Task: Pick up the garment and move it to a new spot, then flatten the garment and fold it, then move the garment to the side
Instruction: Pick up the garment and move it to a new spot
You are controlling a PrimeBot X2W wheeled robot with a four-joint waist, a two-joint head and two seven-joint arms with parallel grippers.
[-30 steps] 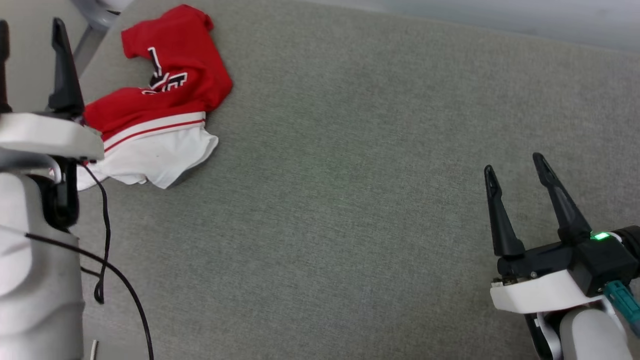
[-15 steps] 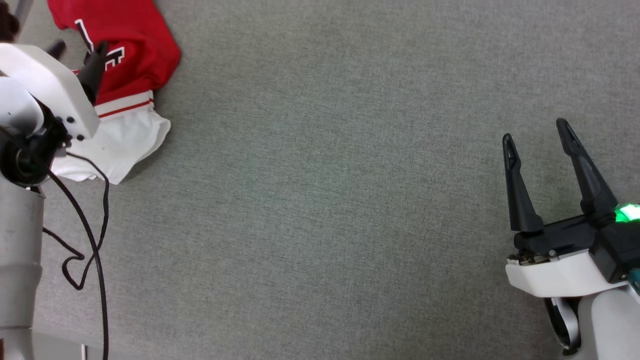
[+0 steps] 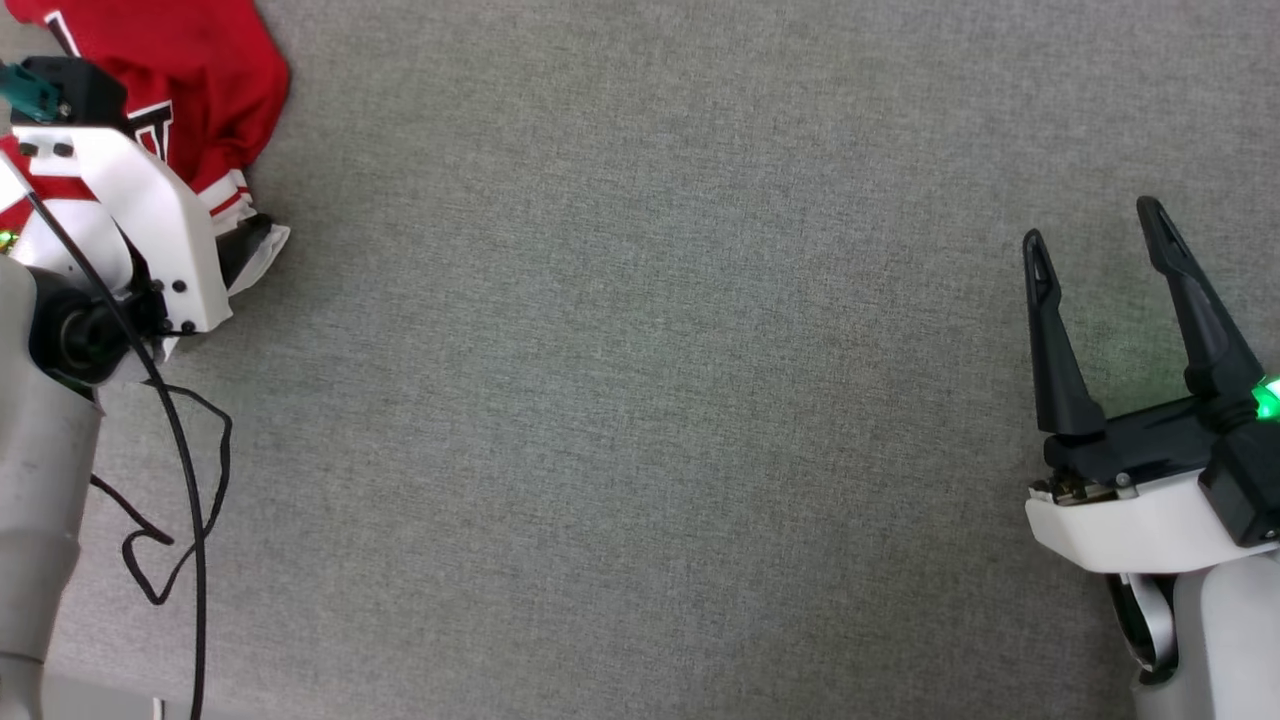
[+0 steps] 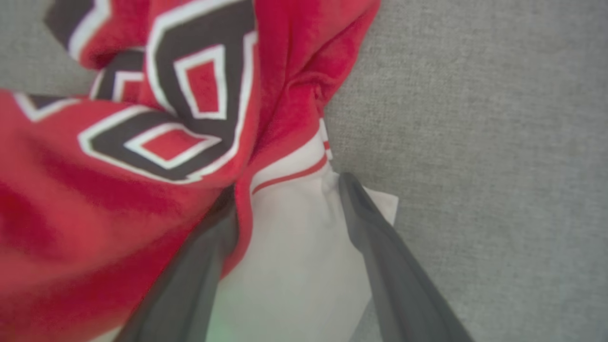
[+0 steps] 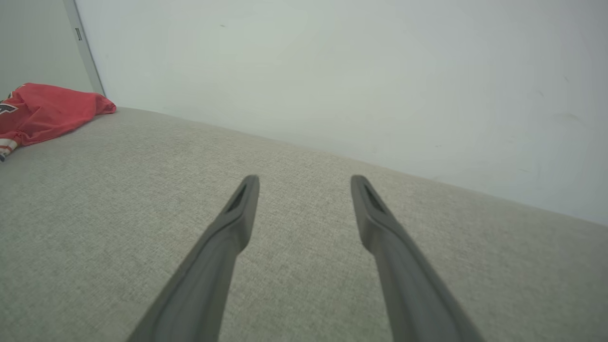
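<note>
One red shirt lies bunched at the far left corner of the grey cloth-covered tabletop, its folds heaped on one another. In the left wrist view the black lettering with white outlines runs across the crumpled red cloth, and a white sleeve with a thin red stripe sticks out from under it.

There are two pincers. The left pincer is down on the shirt with its two fingers spread. The sleeve lies between them; one finger is tucked against the red fold and the other rests at the sleeve's outer edge. It is not squeezing the cloth. In the head view the left arm's white wrist covers part of the shirt.

The right pincer hangs at the right side of the tabletop, well apart from the shirt. Its fingers are spread too, with nothing between them but bare grey cloth. In its own wrist view the shirt shows far off at the left, near a pale wall.

One black cable loops down from the left arm.
</note>
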